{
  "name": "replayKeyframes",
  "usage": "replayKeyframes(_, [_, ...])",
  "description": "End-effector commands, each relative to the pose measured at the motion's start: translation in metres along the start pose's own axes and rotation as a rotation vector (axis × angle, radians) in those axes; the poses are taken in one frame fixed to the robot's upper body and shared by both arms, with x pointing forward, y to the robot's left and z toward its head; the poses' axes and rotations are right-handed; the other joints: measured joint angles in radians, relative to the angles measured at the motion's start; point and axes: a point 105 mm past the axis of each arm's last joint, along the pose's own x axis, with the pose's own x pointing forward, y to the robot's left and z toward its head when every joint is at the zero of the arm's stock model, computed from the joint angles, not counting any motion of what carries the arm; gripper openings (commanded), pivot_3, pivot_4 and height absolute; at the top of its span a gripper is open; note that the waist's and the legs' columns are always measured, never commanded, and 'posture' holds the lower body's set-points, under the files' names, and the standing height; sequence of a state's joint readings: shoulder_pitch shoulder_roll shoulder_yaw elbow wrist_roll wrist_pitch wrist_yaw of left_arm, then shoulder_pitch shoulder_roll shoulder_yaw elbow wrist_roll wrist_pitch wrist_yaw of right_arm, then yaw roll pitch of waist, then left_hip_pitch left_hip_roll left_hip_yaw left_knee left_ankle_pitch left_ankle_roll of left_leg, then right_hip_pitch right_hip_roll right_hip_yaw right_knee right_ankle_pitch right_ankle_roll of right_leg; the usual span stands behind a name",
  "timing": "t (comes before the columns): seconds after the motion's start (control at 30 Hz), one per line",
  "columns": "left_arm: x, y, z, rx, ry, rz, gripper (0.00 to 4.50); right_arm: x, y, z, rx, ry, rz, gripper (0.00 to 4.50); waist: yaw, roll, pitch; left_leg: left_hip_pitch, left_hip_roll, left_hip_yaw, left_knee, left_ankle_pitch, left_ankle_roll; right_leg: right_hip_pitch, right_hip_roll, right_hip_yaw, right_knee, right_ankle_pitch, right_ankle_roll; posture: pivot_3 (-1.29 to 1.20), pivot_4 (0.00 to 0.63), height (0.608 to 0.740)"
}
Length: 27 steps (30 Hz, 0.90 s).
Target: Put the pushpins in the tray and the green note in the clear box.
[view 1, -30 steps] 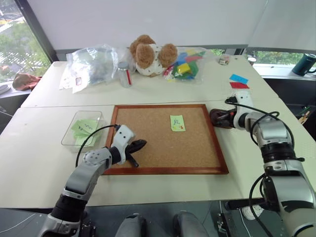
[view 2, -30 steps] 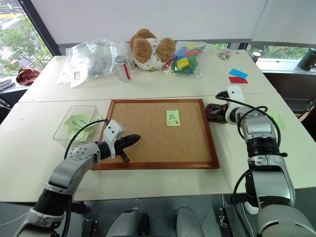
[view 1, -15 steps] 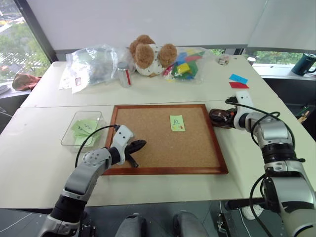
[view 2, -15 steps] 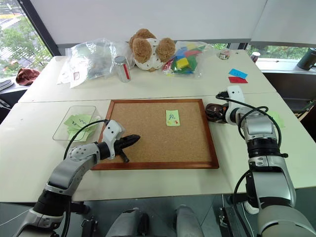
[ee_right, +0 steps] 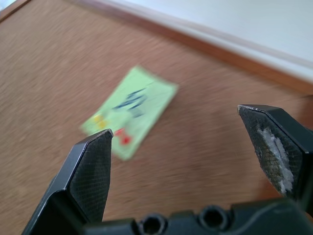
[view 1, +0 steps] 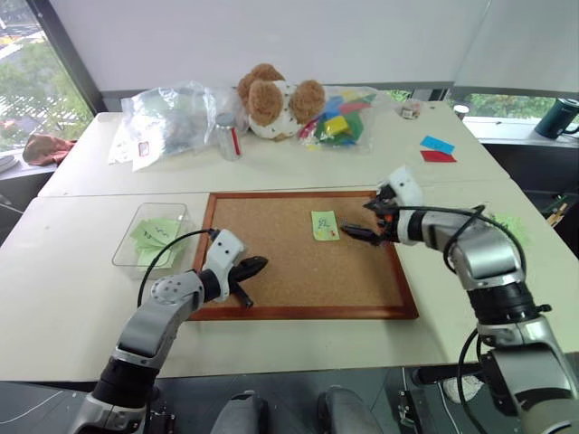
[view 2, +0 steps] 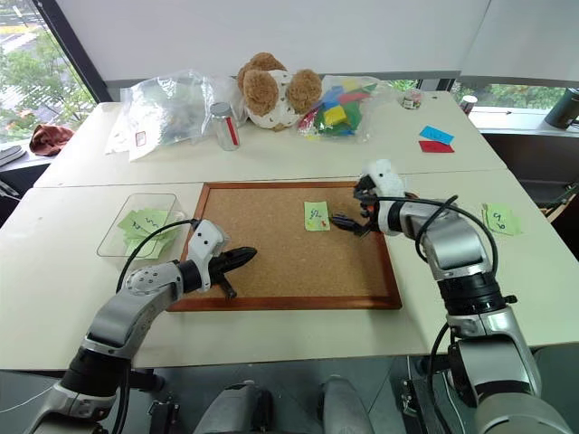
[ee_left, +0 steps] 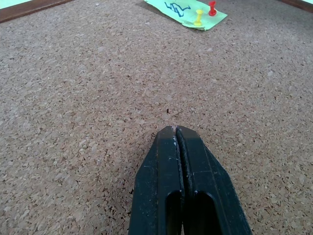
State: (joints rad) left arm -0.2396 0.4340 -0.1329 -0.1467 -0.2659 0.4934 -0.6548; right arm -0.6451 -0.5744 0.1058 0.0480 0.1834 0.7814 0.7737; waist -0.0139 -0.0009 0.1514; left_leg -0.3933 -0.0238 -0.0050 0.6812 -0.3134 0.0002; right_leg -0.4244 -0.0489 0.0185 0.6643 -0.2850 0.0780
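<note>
Pushpins (ee_left: 211,8), one red and one yellow, pin the green note (view 1: 325,225) flat to the cork board (view 1: 271,262), toward its far right part. We see our right claw (view 1: 355,232) just beside the note over the board, its fingers spread wide with nothing between them. Our left claw (view 1: 256,266) hovers low over the near left part of the board, its two black fingers pressed together and empty.

The board lies on a pale tabletop (view 1: 72,289), and just off its left edge stands the clear box (view 1: 152,237), which has other green slips lying in it. We can make out this tray.

A second tabletop (view 1: 298,154) butts against the far side. On it we see clear plastic bags (view 1: 167,117), a small jar (view 1: 226,136), a brown and white plush toy (view 1: 276,99), a bag of coloured blocks (view 1: 339,117), and blue and red paper pieces (view 1: 438,149). Another green slip (view 2: 500,218) lies at our right. Behind stand a white wall and windows with greenery outside.
</note>
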Motion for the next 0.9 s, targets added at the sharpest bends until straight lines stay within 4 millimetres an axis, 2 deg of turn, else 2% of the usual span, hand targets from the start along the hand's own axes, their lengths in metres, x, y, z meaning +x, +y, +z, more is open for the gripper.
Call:
replayKeyframes(0.03, [-0.003, -0.001, -0.016, -0.028, 0.06, 0.001, 0.0, 0.005, 0.014, 0.009, -0.029, -0.037, 0.034, 4.48, 0.0, 0.0, 0.0, 0.0, 0.0, 0.0, 0.0, 0.0, 0.0, 0.0, 0.0, 0.0, 0.0, 0.0, 0.0, 0.0, 0.15, 0.74])
replayKeyframes(0.13, [-0.002, -0.001, -0.016, -0.028, 0.061, 0.001, 0.0, 0.012, 0.018, 0.006, -0.025, -0.03, 0.045, 3.58, 0.0, 0.0, 0.0, 0.0, 0.0, 0.0, 0.0, 0.0, 0.0, 0.0, 0.0, 0.0, 0.0, 0.0, 0.0, 0.0, 0.15, 0.74])
replayKeyframes(0.23, [-0.002, -0.001, -0.016, -0.027, 0.06, 0.002, 0.0, 0.018, 0.019, 0.004, -0.021, -0.023, 0.041, 2.18, 0.0, 0.0, 0.0, 0.0, 0.0, 0.0, 0.0, 0.0, 0.0, 0.0, 0.0, 0.0, 0.0, 0.0, 0.0, 0.0, 0.15, 0.74])
replayKeyframes(0.73, [-0.003, -0.002, -0.016, -0.03, 0.059, 0.009, 0.0, 0.03, 0.015, 0.001, 0.001, -0.02, 0.037, 2.18, -0.001, 0.0, 0.0, 0.0, 0.0, 0.0, 0.0, 0.0, 0.0, 0.0, 0.0, 0.0, 0.0, 0.0, 0.0, 0.0, 0.15, 0.74])
replayKeyframes(0.83, [-0.003, -0.002, -0.016, -0.03, 0.059, 0.01, 0.0, 0.03, 0.015, 0.001, 0.004, -0.02, 0.041, 1.35, -0.001, 0.0, 0.0, 0.0, 0.0, 0.0, 0.0, 0.0, 0.0, 0.0, 0.0, 0.0, 0.0, 0.0, 0.0, 0.0, 0.15, 0.74])
replayKeyframes(0.9, [-0.004, -0.002, -0.016, -0.03, 0.059, 0.01, 0.0, 0.029, 0.014, 0.0, 0.003, -0.018, 0.039, 0.37, -0.001, 0.0, 0.0, 0.0, 0.0, 0.0, 0.0, 0.0, 0.0, 0.0, 0.0, 0.0, 0.0, 0.0, 0.0, 0.0, 0.15, 0.74])
